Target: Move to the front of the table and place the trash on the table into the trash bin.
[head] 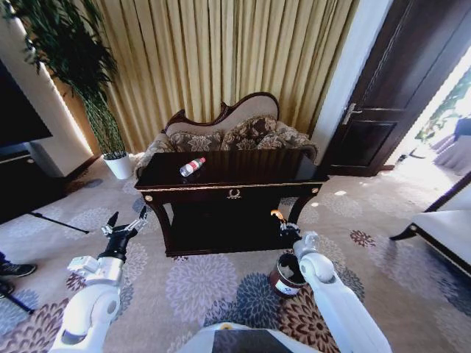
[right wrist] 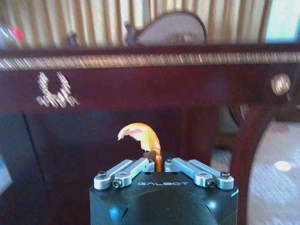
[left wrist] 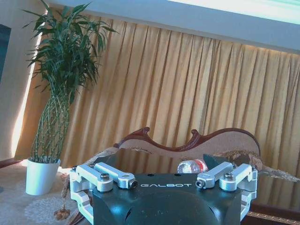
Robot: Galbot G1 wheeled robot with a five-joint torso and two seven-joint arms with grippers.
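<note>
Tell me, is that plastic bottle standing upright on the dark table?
No, the bottle lies on its side on the table, its red cap pointing toward the sofa behind.

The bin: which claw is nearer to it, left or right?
Right. The right claw, shut on an orange scrap, hangs just above the bin. The left claw is open, far across, by the table's other end.
</note>
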